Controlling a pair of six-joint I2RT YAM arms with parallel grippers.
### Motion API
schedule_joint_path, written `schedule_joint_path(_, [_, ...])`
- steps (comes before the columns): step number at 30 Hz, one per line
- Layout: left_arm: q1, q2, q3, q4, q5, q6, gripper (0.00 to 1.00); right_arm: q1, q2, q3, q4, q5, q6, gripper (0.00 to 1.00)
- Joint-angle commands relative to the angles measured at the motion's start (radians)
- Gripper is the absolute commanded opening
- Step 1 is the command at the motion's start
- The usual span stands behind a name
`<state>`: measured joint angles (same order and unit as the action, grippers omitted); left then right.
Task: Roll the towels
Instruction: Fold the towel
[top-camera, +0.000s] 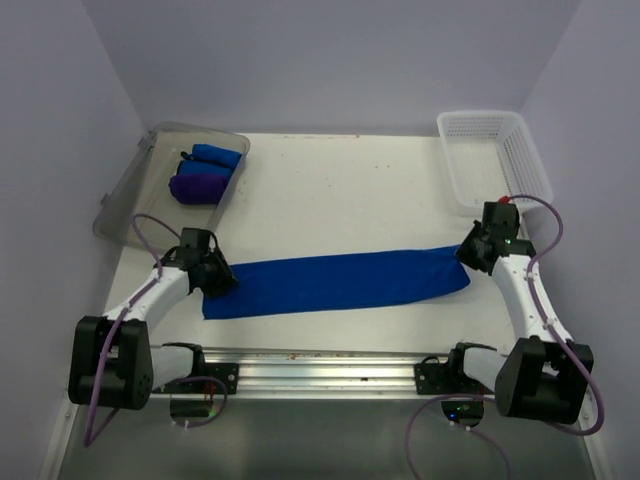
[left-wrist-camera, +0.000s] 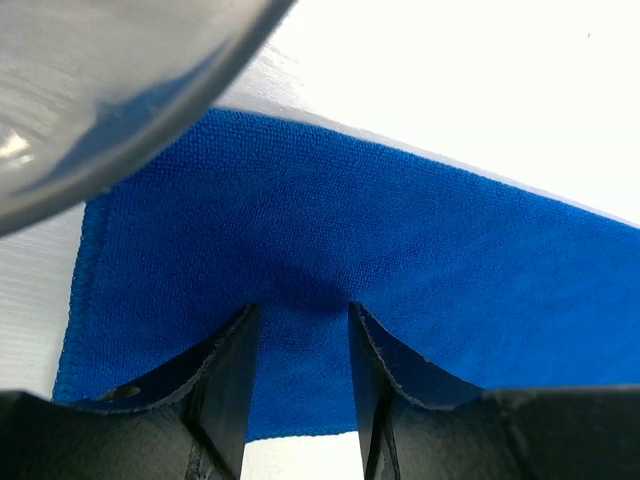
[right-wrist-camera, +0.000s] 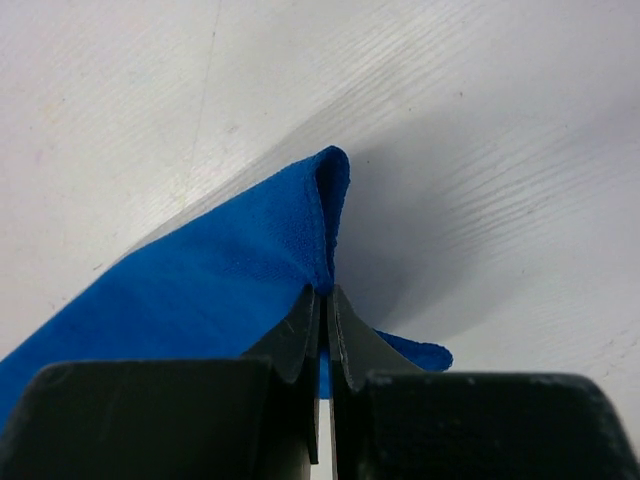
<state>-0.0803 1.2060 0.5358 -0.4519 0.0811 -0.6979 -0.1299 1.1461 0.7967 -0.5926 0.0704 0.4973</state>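
A blue towel (top-camera: 340, 282) lies folded into a long strip across the white table. My left gripper (top-camera: 219, 279) is open and rests over the strip's left end; in the left wrist view (left-wrist-camera: 300, 318) its tips press down on the towel (left-wrist-camera: 400, 240). My right gripper (top-camera: 466, 256) is shut on the strip's right end; in the right wrist view (right-wrist-camera: 326, 291) the towel's edge (right-wrist-camera: 240, 260) is pinched up into a fold between the jaws.
A clear bin (top-camera: 170, 185) at the back left holds two rolled blue towels (top-camera: 215, 156) and a rolled purple towel (top-camera: 197, 186); its rim shows in the left wrist view (left-wrist-camera: 110, 90). A white basket (top-camera: 493, 158) stands at the back right.
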Motion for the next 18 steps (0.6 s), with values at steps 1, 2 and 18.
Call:
schedule_joint_path(1, [-0.009, 0.006, -0.011, 0.051, 0.017, -0.015, 0.44, 0.003, -0.035, 0.044, -0.059, -0.040, 0.010, 0.00])
schedule_joint_path(2, [-0.009, 0.006, -0.011, 0.051, 0.020, -0.014, 0.44, 0.003, -0.043, 0.045, -0.064, -0.050, 0.010, 0.00])
schedule_joint_path(18, [-0.492, 0.268, 0.047, 0.325, 0.040, -0.307, 0.42, 0.007, -0.137, 0.200, -0.188, 0.003, 0.014, 0.00])
